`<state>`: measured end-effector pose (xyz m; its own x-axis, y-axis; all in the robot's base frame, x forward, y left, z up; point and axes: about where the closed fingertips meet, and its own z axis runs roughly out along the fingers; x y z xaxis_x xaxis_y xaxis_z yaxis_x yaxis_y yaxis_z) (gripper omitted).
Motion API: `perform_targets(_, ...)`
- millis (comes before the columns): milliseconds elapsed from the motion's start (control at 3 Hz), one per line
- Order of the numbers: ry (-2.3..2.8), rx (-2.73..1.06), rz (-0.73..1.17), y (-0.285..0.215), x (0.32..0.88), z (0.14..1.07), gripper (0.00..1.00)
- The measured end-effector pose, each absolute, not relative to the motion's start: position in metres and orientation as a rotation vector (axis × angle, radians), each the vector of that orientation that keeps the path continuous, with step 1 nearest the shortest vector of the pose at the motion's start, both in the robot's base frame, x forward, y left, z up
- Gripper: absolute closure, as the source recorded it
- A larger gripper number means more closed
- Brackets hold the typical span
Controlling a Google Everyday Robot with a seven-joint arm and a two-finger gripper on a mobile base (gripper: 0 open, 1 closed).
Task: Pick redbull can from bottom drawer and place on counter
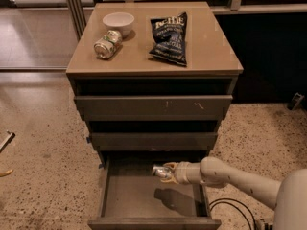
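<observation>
The bottom drawer (144,202) stands pulled open below the cabinet, its grey floor bare. My gripper (165,171) reaches in from the right on a white arm and is shut on the redbull can (159,171), a small silver can held lying sideways above the drawer floor. Its shadow falls on the drawer floor beneath. The tan counter (211,47) tops the cabinet above.
On the counter lie a green-and-white can (107,44) on its side, a white bowl (118,22) and a dark chip bag (169,39). Two shallower drawers (152,107) sit above, slightly ajar. My white arm (292,200) is at the lower right. Speckled floor surrounds the cabinet.
</observation>
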<state>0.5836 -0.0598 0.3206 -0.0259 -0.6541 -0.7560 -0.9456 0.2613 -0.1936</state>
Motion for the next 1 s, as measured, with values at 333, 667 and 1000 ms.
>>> perform_targets(333,1.671,-1.585,0.487,-0.094,0.583,0.366,1.0)
perform_targets(667,1.585,-1.714,0.51,-0.121,0.581,0.408,1.0)
perform_targets(1000,1.558,-1.755,0.602,-0.113,0.561,0.41,1.0)
